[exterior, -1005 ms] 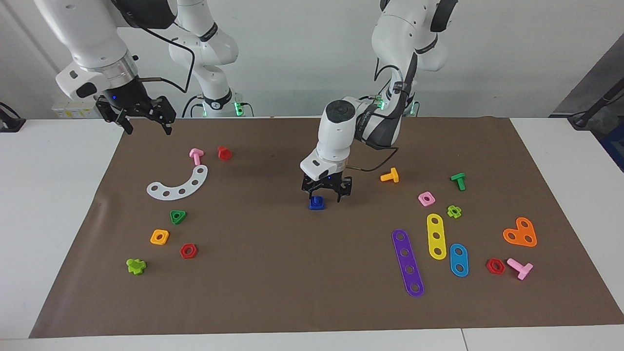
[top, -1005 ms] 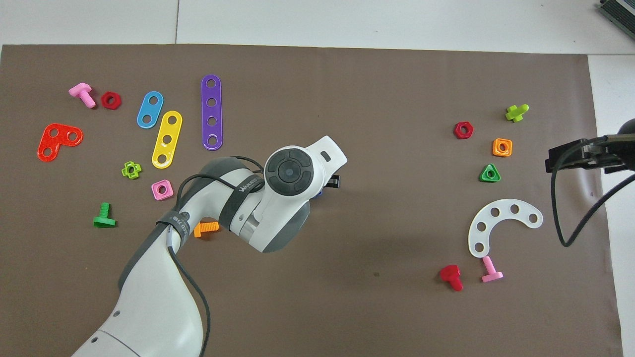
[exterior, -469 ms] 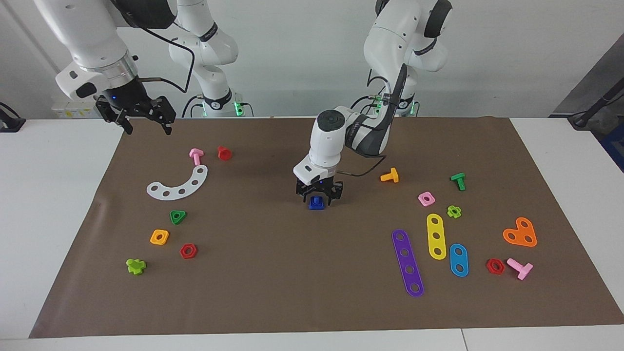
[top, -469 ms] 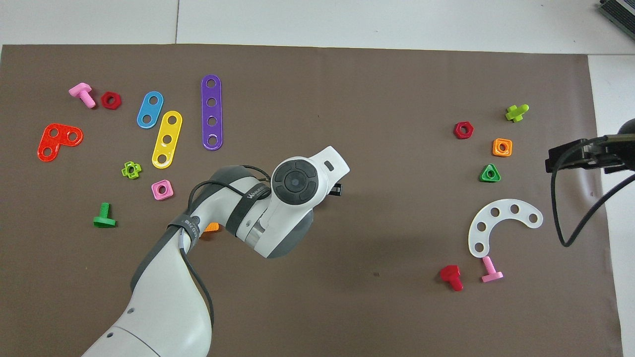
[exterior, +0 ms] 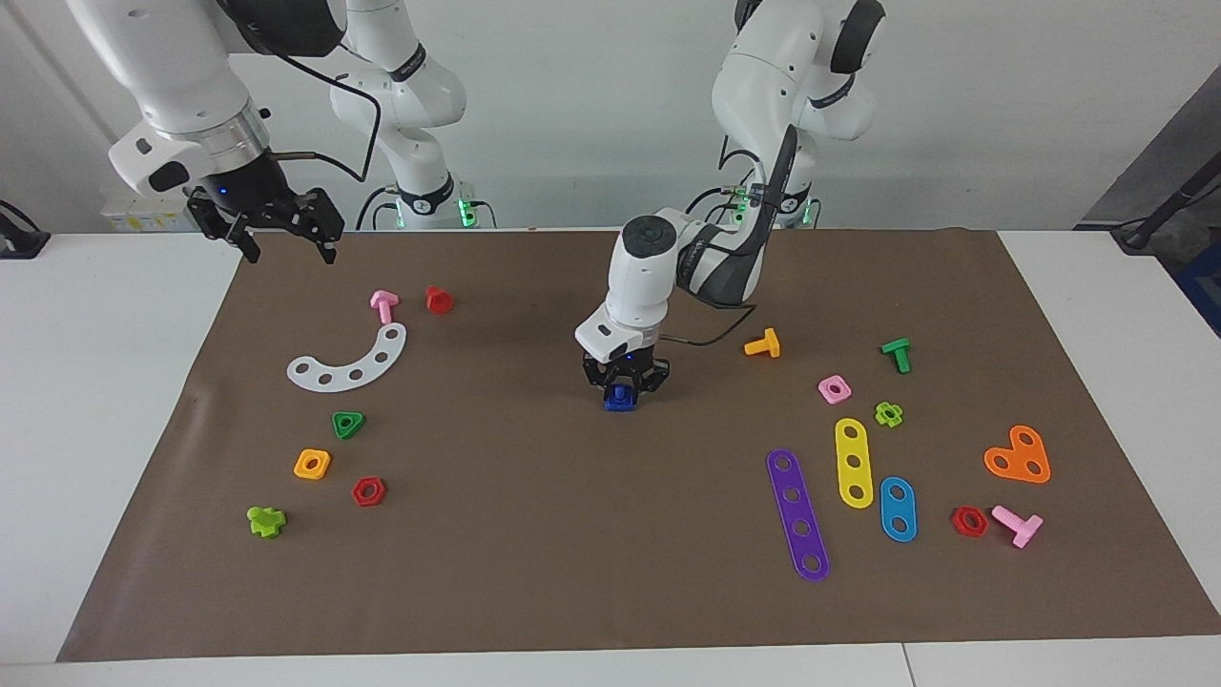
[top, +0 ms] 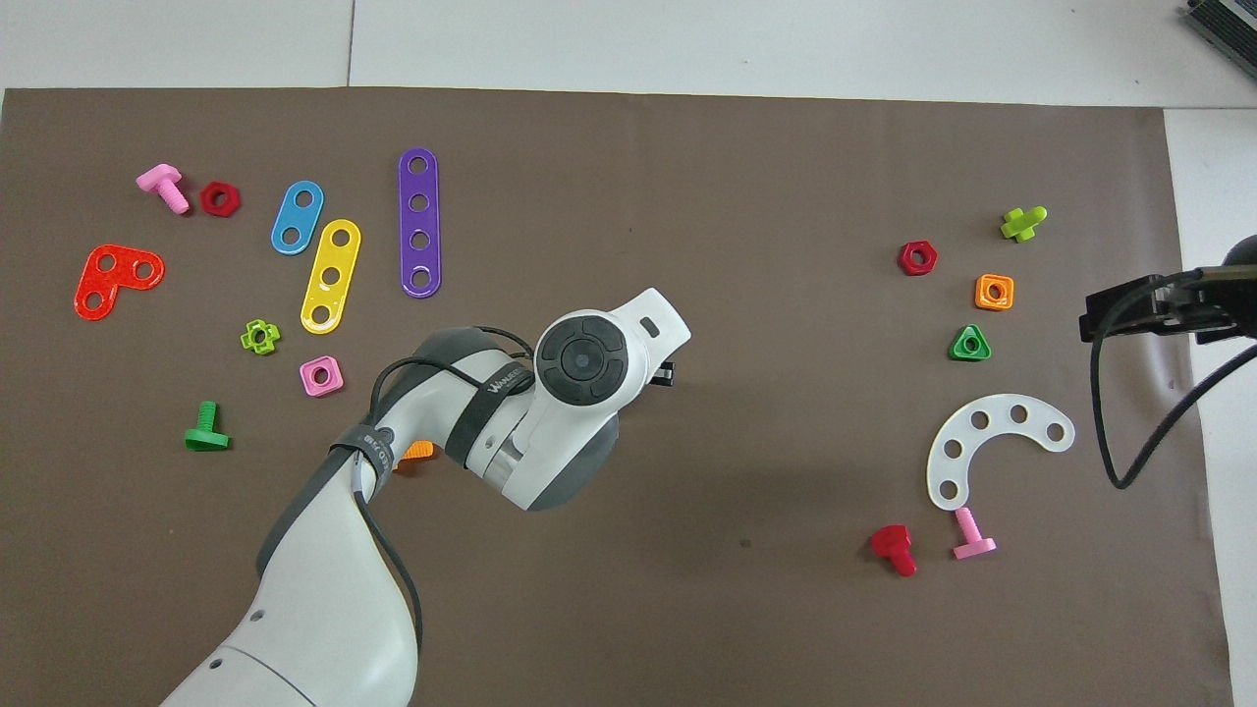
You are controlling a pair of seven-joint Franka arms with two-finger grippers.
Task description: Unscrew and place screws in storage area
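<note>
left gripper (exterior: 622,385) is down at the middle of the brown paper sheet (exterior: 534,534), jaws clenched on the blue screw (exterior: 620,398), which sits on the paper between the two clusters of coloured parts. right gripper (exterior: 283,232) waits in the air over the paper's edge at its own end, jaws spread apart.

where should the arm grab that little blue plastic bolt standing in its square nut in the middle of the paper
Probably by the stubby shaft sticking up from the small blue plastic bolt, coming straight down from above: it stands upright in its blue square nut, and the left gripper is already around it.
</note>
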